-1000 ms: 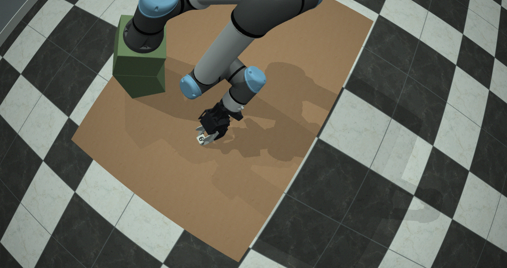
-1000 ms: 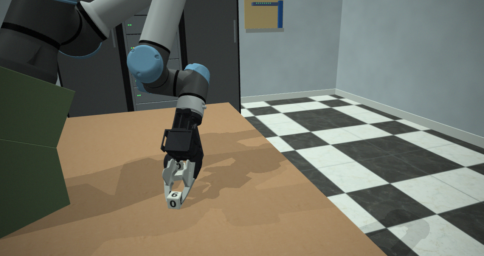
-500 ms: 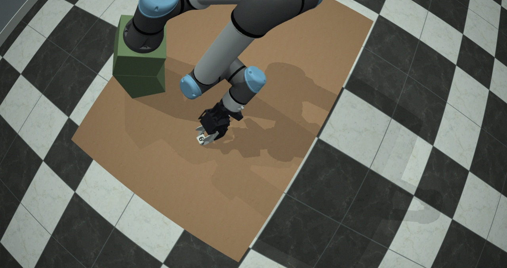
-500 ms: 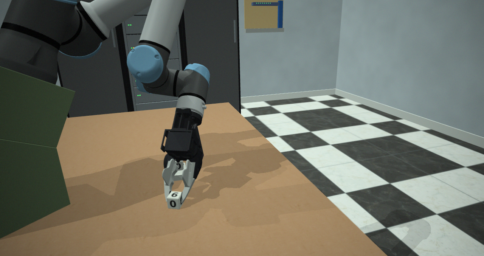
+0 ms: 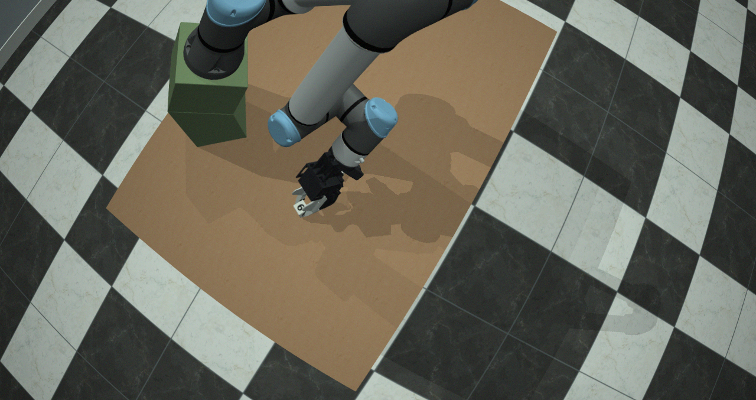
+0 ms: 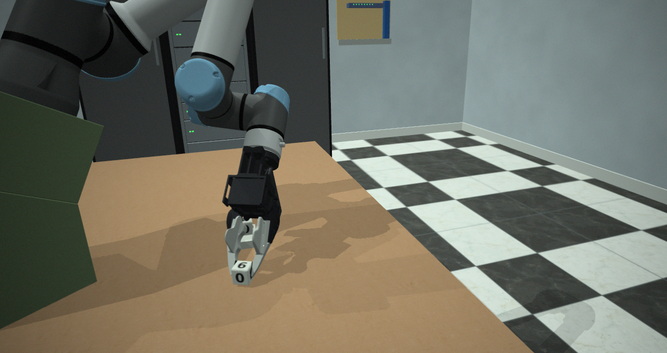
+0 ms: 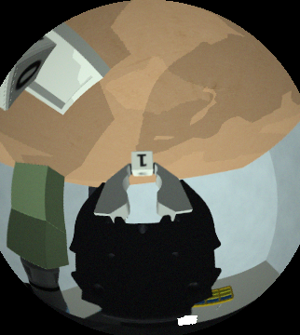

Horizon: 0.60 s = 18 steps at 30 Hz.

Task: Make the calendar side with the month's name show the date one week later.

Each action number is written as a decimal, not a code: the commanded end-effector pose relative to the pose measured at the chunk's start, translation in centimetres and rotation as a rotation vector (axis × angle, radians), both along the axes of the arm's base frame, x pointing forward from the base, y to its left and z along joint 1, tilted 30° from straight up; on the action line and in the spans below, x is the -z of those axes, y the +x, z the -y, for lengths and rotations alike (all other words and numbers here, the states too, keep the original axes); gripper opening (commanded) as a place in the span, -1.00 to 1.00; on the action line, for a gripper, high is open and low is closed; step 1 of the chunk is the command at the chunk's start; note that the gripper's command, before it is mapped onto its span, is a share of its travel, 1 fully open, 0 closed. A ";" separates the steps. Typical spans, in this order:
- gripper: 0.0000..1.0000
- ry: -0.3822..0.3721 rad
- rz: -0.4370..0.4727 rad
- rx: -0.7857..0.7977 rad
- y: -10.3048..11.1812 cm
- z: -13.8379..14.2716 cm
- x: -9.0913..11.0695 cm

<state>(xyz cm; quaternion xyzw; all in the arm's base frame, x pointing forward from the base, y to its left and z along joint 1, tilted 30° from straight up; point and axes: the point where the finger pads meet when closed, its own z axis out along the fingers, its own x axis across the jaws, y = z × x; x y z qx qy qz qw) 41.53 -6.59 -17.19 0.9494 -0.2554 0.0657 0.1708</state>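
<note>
Over the worktop [image 5: 237, 276] [image 6: 186, 323] [image 7: 150, 28], seen from the top, the arm [image 5: 327, 83] [image 6: 223, 19] reaches down and out, and there at its end are the fingers [image 5: 315, 205] [image 6: 262, 236], clenched on a small white cube [image 5: 300, 208] [image 6: 241, 272] [image 7: 142, 161]! A black 6 is on show on the cube's upper face. The green pedestal [image 5: 208, 98] [image 6: 41, 234] [image 7: 29, 191] stands well apart from the cube, carrying the arm's base.

Across to the exterior, and the grip is plain: one finger on either side, the cube pinched between the tips. It's a 0 on the front face, with the 6 above it. Whether the cube's underside touches the worktop, nobody can tell from this angle. Another white piece [image 6: 248, 228] peeks out between the fingers, farther back, with part of a dark digit showing; most of it is hidden. Dark cabinets [image 6: 293, 71] rise behind the worktop.

Now to the wrist, where the held cube turns a 1 to the camera, upside down in this view, gripped at both sides. Off to the upper left, cut by the round edge, a grey face [image 7: 39, 58] bears a big 0, beside a pale panel [image 7: 65, 70] with a grey border. How those two join is unclear.
</note>
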 end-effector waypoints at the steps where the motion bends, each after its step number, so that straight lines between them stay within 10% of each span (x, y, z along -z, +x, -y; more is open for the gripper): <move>1: -0.80 0.002 -0.004 0.001 -0.8 0.4 -1.1; 18: -0.80 0.002 -0.004 0.001 -2.7 2.0 -5.4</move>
